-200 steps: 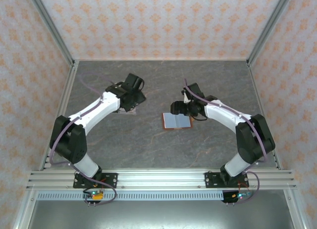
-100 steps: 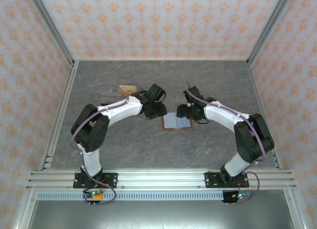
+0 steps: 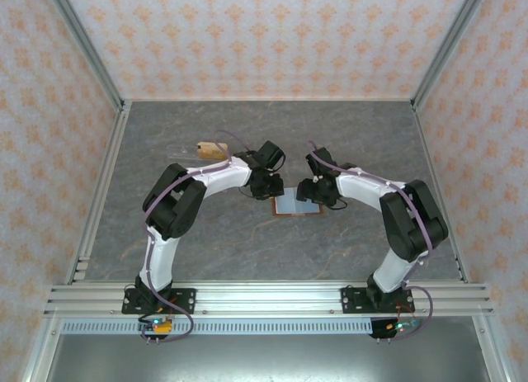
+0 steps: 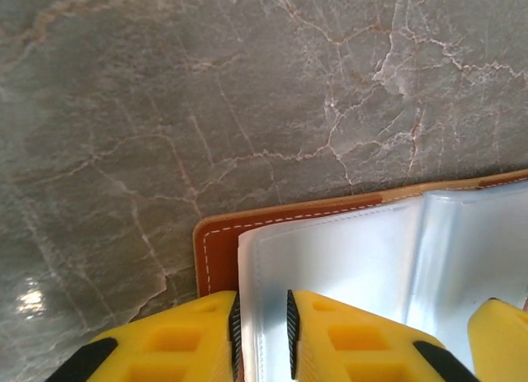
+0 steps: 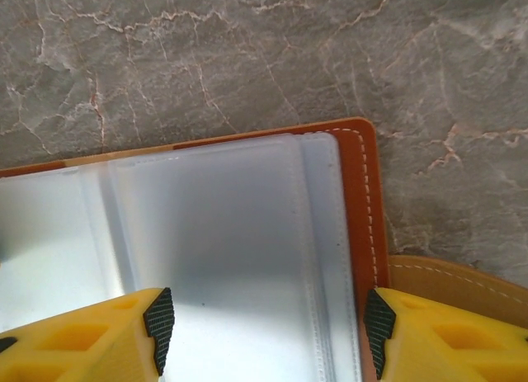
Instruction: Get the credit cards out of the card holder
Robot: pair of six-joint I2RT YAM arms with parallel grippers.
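Observation:
The card holder (image 3: 295, 205) lies open at mid-table, red-brown leather edge (image 4: 216, 250) around pale clear pockets (image 5: 223, 233). My left gripper (image 3: 271, 190) is at its left end. In the left wrist view the yellow jaws (image 4: 261, 316) stand close together with a narrow gap, and the pocket's left edge lies between the pads. My right gripper (image 3: 316, 194) is at the right end, open wide (image 5: 268, 328) and straddling the right pocket page. A tan-gold credit card (image 3: 211, 149) lies at the back left, with a faint pale card (image 3: 183, 156) beside it.
A tan stitched leather flap (image 5: 462, 283) sticks out beyond the holder's right edge under my right finger. Grey marble tabletop (image 3: 247, 242) lies open in front of the holder. Metal frame rails (image 3: 107, 176) and patterned walls bound the table.
My left arm swung from the back left over to the holder's left end and its jaws narrowed. The loose cards stayed at the back left. The right gripper closed slightly.

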